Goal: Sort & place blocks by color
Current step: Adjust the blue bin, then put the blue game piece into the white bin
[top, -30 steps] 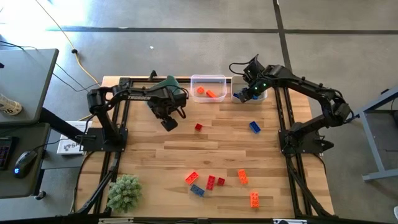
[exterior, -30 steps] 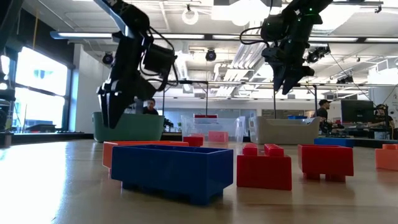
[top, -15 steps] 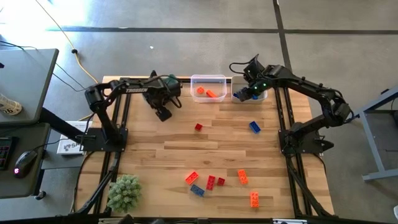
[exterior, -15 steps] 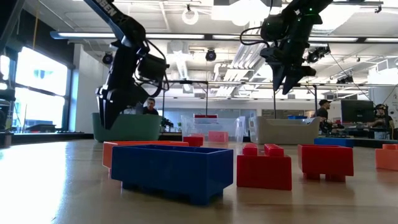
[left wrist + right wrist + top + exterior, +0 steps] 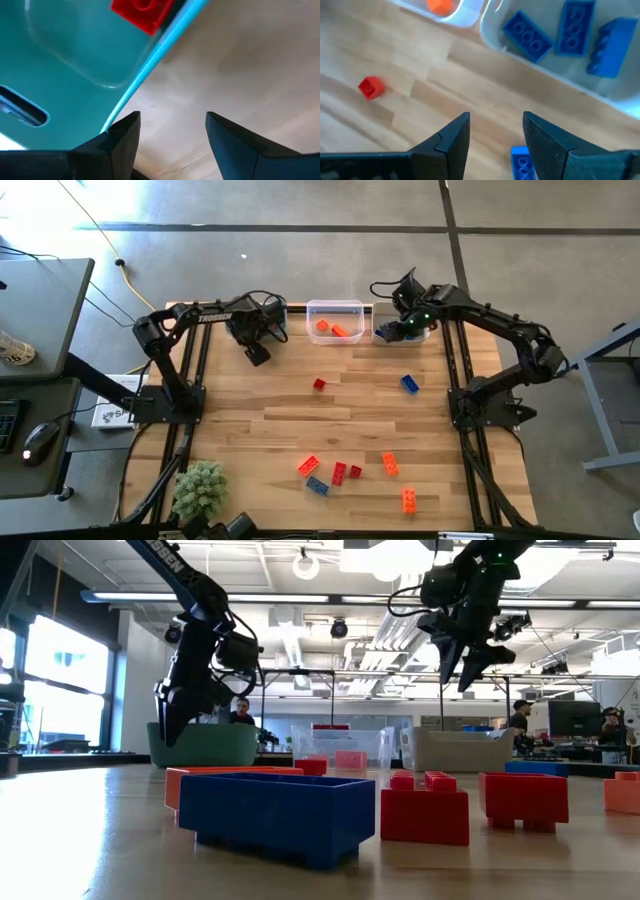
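Several red, orange and blue blocks lie flat near the table's near edge, around the red one (image 5: 339, 472). A small red block (image 5: 319, 384) and a blue block (image 5: 409, 383) lie mid-table. My left gripper (image 5: 258, 352) hangs open over bare wood just in front of the green bin (image 5: 60, 55), which holds a red block (image 5: 142, 12). My right gripper (image 5: 395, 330) hovers open by the near edge of the grey bin (image 5: 560, 65), which holds three blue blocks (image 5: 526, 35). The clear bin (image 5: 335, 310) holds orange blocks (image 5: 323, 326).
A fuzzy green plant ball (image 5: 200, 488) sits at the table's near left corner. The three bins stand in a row along the far edge. The middle of the table (image 5: 300, 420) is bare wood. People and desks show in the room beyond the table.
My left gripper has drawn back from mid-table toward the far edge and slightly left, ending beside the green bin. My right arm has stayed over the grey bin. No block on the table has moved.
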`<state>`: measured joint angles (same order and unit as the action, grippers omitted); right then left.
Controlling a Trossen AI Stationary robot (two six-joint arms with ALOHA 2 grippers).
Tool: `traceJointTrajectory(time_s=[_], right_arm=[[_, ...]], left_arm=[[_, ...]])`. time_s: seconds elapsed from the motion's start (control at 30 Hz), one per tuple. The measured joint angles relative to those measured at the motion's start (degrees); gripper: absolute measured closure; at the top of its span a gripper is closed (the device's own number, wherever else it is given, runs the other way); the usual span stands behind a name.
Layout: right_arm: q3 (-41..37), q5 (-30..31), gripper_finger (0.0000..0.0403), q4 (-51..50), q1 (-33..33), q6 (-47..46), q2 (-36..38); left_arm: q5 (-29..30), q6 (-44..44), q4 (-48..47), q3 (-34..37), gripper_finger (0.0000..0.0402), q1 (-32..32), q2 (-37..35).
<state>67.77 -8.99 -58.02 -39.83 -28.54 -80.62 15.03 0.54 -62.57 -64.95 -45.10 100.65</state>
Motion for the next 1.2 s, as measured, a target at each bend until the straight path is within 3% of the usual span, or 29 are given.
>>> traceJointTrajectory(time_s=[0.37, 0.73, 0.97, 1.2], right_arm=[[0.0, -2.1, 0.0234, -3.1, 8.8, -4.2, 0.0], [0.0, -0.1, 0.0234, -4.4, 20.1, -12.1, 0.0], [0.0, 6.3, 0.0234, -12.1, 26.4, -14.5, 0.0], [-3.0, 15.1, 0.0234, -21.8, 30.9, -15.0, 0.0]], left_arm=[[-12.4, -2.8, 3.1, 0.0, 0.0188, 2.6, -9.5], [-13.4, -3.3, 5.5, 0.0, 0.0188, 3.7, -15.8], [-17.7, -2.4, 5.8, 0.0, 0.0188, 5.7, -18.8], [-17.9, 0.8, 6.5, 0.0, 0.0188, 9.8, -19.3]])
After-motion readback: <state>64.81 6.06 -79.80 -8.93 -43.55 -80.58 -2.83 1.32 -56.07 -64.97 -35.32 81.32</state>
